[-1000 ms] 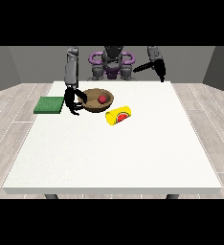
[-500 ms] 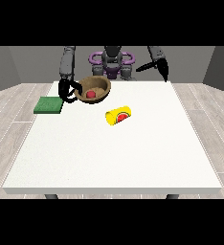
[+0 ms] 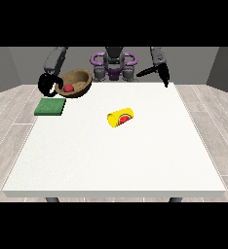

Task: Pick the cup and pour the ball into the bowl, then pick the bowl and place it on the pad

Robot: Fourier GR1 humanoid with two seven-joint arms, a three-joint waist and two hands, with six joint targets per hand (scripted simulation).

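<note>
Bowl (image 3: 77, 82) (ball (image 3: 67, 88) inside) has risen off the bench (image 3: 116, 155), fingers of the hand at the view's left (image 3: 47, 83) curled on its rim; pad (image 3: 50, 106) placement remains.

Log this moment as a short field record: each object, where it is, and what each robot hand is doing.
bowl: lifted above the table, tilted, held at its rim
ball: red, inside the bowl
cup: yellow, lying on its side mid-table
pad: green, flat at the table's left edge, nothing on it
robot hand at view's left: curled on the bowl
robot hand at view's right: raised, holding nothing
</note>
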